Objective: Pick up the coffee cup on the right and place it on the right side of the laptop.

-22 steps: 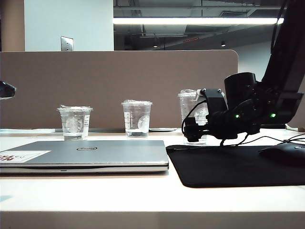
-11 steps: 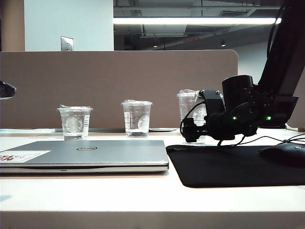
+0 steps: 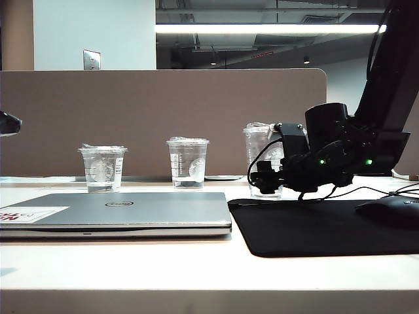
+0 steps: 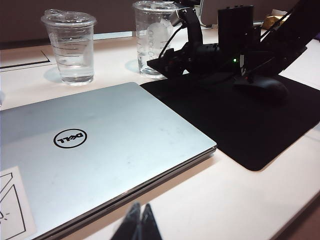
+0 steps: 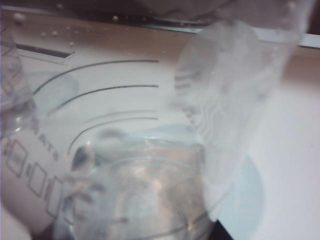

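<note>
Now the right gripper (image 3: 267,178) sits around the coffee cup (image 3: 260,145), at the laptop's (image 3: 118,212) two o'clock; its jaws look mid-closure, grip unconfirmed. Grasping is the step in hand; next comes lifting. Left gripper (image 4: 140,226) hovers near the laptop, fingertips together.

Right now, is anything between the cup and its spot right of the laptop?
Nothing visible. The right end effector is at the cup; the black mat right of the laptop lies bare there.

The coffee cup (image 3: 260,154) stands right of and behind the laptop (image 3: 118,212).
</note>
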You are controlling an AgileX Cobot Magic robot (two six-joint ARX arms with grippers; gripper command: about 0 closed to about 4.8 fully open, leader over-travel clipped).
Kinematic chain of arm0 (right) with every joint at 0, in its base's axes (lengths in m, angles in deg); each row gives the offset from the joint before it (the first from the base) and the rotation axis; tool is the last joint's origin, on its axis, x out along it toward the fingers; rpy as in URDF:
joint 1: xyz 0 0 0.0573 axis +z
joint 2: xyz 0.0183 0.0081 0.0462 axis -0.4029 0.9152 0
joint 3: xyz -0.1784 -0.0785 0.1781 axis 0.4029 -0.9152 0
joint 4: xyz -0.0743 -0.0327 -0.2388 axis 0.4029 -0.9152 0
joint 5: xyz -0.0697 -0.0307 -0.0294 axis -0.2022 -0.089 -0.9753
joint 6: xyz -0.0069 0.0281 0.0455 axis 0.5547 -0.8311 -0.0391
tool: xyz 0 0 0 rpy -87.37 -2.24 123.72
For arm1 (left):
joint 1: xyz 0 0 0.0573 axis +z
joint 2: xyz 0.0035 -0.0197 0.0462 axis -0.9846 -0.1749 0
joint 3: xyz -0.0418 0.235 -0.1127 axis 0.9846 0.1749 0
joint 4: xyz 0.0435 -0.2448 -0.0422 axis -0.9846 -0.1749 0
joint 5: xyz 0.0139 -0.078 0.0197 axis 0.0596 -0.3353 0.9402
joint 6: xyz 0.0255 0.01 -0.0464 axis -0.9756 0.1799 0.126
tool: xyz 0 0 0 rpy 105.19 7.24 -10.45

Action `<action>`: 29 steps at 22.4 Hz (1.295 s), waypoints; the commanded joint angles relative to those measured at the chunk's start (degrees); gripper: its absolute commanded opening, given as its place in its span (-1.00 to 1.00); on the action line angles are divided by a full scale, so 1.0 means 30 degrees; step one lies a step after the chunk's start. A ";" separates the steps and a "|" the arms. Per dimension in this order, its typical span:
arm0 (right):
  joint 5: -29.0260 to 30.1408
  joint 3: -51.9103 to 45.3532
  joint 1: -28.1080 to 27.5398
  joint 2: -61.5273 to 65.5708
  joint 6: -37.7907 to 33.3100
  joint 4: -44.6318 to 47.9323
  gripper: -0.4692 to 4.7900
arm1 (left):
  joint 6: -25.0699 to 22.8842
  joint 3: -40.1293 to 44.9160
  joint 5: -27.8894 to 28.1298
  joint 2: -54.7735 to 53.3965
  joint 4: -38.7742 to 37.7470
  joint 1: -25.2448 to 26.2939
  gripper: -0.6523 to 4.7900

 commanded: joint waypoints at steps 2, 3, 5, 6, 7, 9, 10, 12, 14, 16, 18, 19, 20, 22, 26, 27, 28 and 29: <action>0.0044 0.0080 0.0007 -0.0124 -0.0423 0.0495 0.32 | -0.0073 -0.0058 -0.0044 0.0000 0.0233 0.0000 -0.78; 0.0044 0.0080 0.0007 -0.0131 -0.0430 0.0605 0.32 | -0.0073 -0.0058 -0.0044 0.0000 0.0233 -0.0007 -0.78; 0.0051 0.0080 0.0007 -0.0240 -0.0437 0.0787 0.32 | -0.0073 -0.0058 -0.0044 0.0000 0.0233 -0.0007 -0.78; 0.0066 0.0066 0.0007 -0.0452 -0.0503 0.0823 0.32 | -0.0073 -0.0058 -0.0044 0.0000 0.0233 0.0000 -0.78; 0.0066 0.0066 0.0015 -0.0546 -0.0503 0.0838 0.32 | -0.0073 -0.0058 -0.0044 0.0000 0.0233 0.0000 -0.78; 0.0066 0.0044 0.0015 -0.0780 -0.0503 0.0831 0.32 | -0.0073 -0.0058 -0.0044 0.0000 0.0240 0.0000 -0.78; 0.0058 0.0007 0.0007 -0.0889 -0.0503 0.0845 0.32 | -0.0073 -0.0058 -0.0044 0.0000 0.0233 0.0000 -0.78; 0.0058 -0.0313 0.0007 -0.1333 -0.0495 0.1049 0.32 | -0.0073 -0.0058 -0.0044 0.0000 0.0240 0.0000 -0.78; 0.0066 -0.1137 0.0007 -0.2120 -0.0495 0.1209 0.32 | -0.0073 -0.0058 -0.0044 0.0000 0.0233 -0.0007 -0.78; 0.0066 -0.1858 0.0007 -0.2667 -0.0495 0.1581 0.32 | -0.0073 -0.0058 -0.0044 0.0000 0.0233 -0.0007 -0.78; 0.0066 -0.3016 0.0015 -0.3417 -0.0495 0.2543 0.32 | -0.0073 -0.0058 -0.0044 0.0000 0.0240 0.0000 -0.78; 0.0066 -0.3526 0.0015 -0.3730 -0.0495 0.2987 0.32 | -0.0073 -0.0058 -0.0044 0.0000 0.0233 0.0000 -0.78; 0.0066 -0.4051 0.0015 -0.4065 -0.0503 0.3381 0.32 | -0.0073 -0.0058 -0.0036 0.0000 0.0233 0.0000 -0.78; 0.0066 -0.5756 0.0015 -0.5282 -0.0503 0.4313 0.32 | -0.0073 -0.0058 -0.0044 0.0000 0.0233 -0.0007 -0.78; 0.0066 -0.9209 0.0058 -0.8291 -0.0503 0.4619 0.32 | -0.0073 -0.0058 -0.0044 0.0000 0.0233 0.0000 -0.78; 0.0058 -0.9923 0.0146 -0.8947 -0.0495 0.4626 0.32 | -0.0073 -0.0058 -0.0044 0.0000 0.0240 -0.0007 -0.78; 0.0058 -1.1198 0.0248 -1.0142 -0.0495 0.4626 0.32 | -0.0073 -0.0058 -0.0036 0.0000 0.0233 -0.0007 -0.78; 0.0058 -1.1890 0.0357 -1.0783 -0.0488 0.4626 0.32 | -0.0073 -0.0058 -0.0044 0.0000 0.0240 0.0000 -0.78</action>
